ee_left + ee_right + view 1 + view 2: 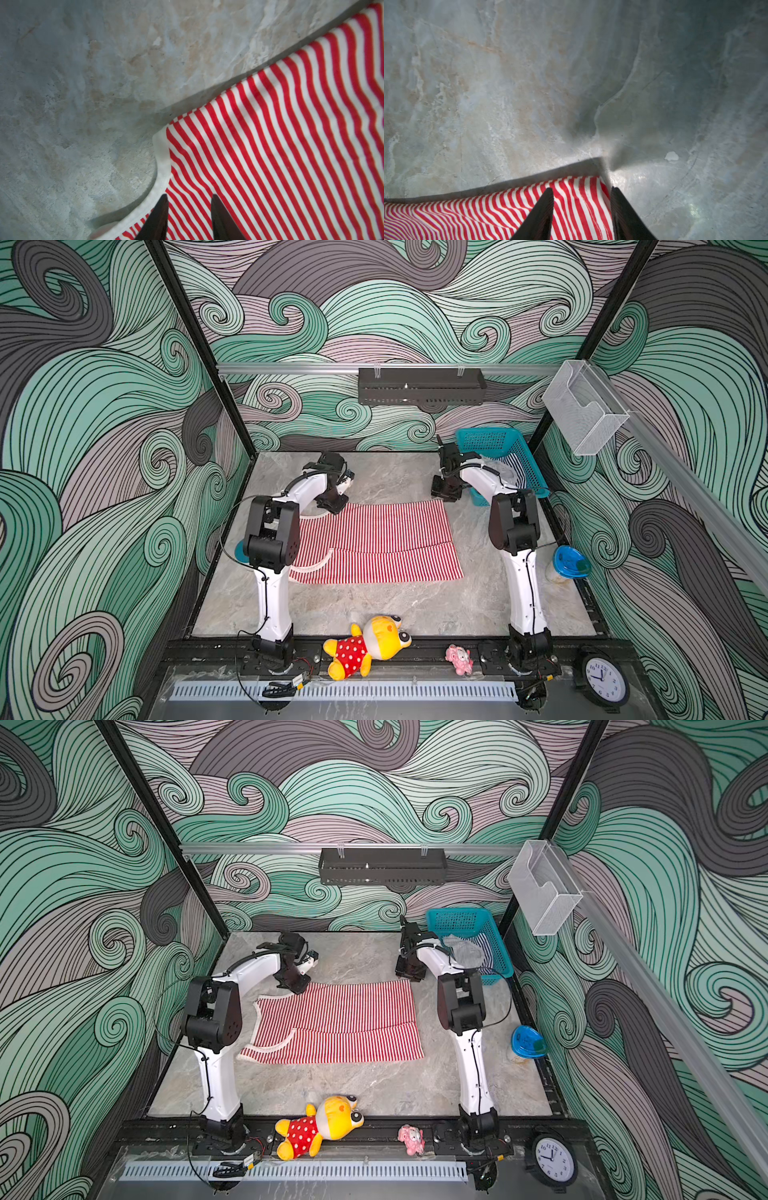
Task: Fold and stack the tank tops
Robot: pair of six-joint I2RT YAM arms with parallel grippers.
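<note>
The red-and-white tank top [374, 543] [340, 1023] lies flat mid-table, one long side folded over so a layer edge runs across it. My left gripper [332, 506] [189, 196] hangs over its far left corner beside the white armhole trim [162, 158], jaws apart with striped cloth showing between them. At the far right hem corner my right gripper [444, 494] [581, 188] is open too, its fingers straddling the cloth corner [579, 187]. Part of the navy-and-white tank top [515, 472] [486, 950] shows inside the basket.
A teal basket [484, 441] stands at the back right, close behind my right arm. A blue-lidded jar [569, 562] sits at the right edge. A yellow plush toy in a red polka-dot dress [365, 647], a small pink toy [459, 659] and a clock [602, 680] lie along the front rail.
</note>
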